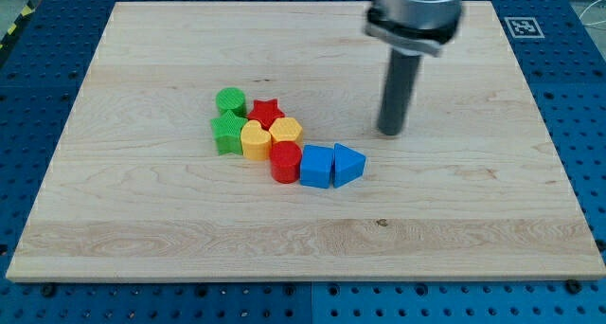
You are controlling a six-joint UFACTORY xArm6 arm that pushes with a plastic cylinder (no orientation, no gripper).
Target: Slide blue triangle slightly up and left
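We see my tip (390, 132), a bare rod grasping nothing, standing apart from the blue triangle (347, 164) at its one o'clock on the wooden board (473, 220).

Wooden surface (473, 248) sits on a blue perforated base (587, 125). All the blocks lie to the view's left of the end effector (390, 133).
- Blue cube (315, 167): second nearest, below-left of it.
- Red cylinder (284, 162): touching the cube's far side.
- Yellow hexagon (286, 131): left of it, level.
- Yellow heart (255, 139): further left.
- Red star (267, 111): slightly up-left.
- Green cylinder (230, 101) and a ridged green block (227, 134), shape unclear: farthest left.
- Black-and-white marker tag (524, 27): up-right of it, at the surface corner.
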